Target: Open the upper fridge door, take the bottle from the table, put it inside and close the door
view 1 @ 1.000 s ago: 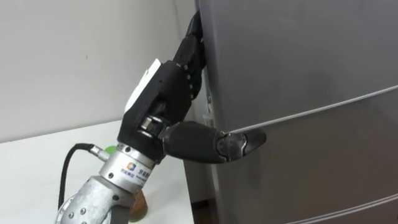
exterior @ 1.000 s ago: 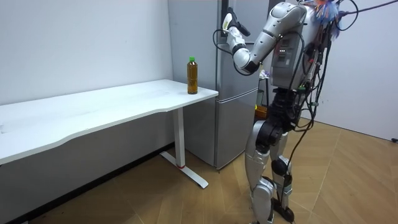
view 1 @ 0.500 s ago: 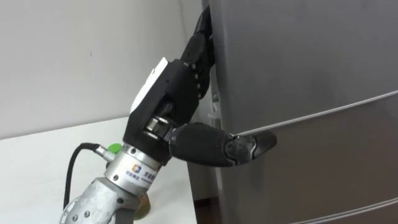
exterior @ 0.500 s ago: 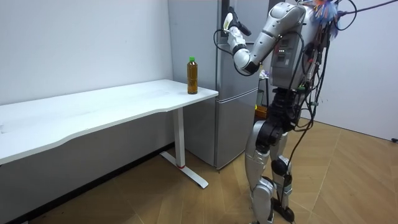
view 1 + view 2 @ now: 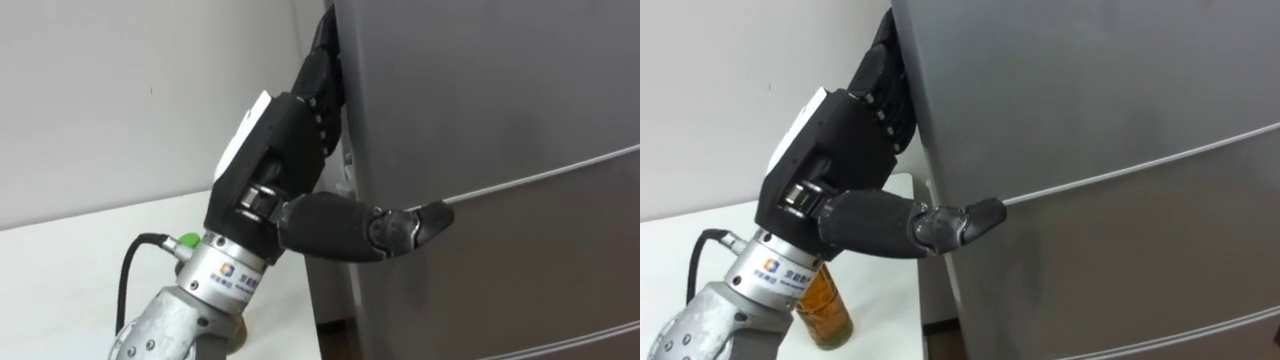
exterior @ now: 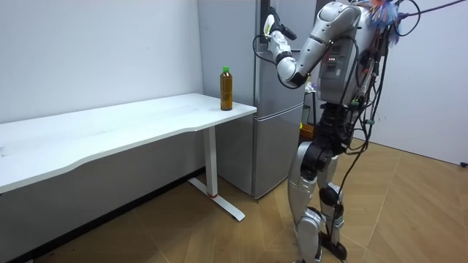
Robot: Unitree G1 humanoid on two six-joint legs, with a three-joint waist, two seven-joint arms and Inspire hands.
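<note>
Standing upright on a wooden floor close before a tall grey fridge, with the left hand raised high against it. Facing, directly to the right of that hand, the upper door, with a thin seam running off rightward from beside the hand and marking the top of the lower door. Behind the hand and to its left, a plain white wall. Below the hand and to its left, a long white table, ending just short of the fridge's side. Lying with the palm side against the upper door's left edge, back of the hand turned toward the wall, far end slipped out of sight behind that edge. Impossible to tell whether clamped on the door or merely laid along it. Well below the hand, under the forearm in the eye views, the bottle: upright on the table's corner nearest the fridge, filled with brown liquid, touched by nothing. Topping it, showing just left of the wrist in the left eye view, a small green cap.
</note>
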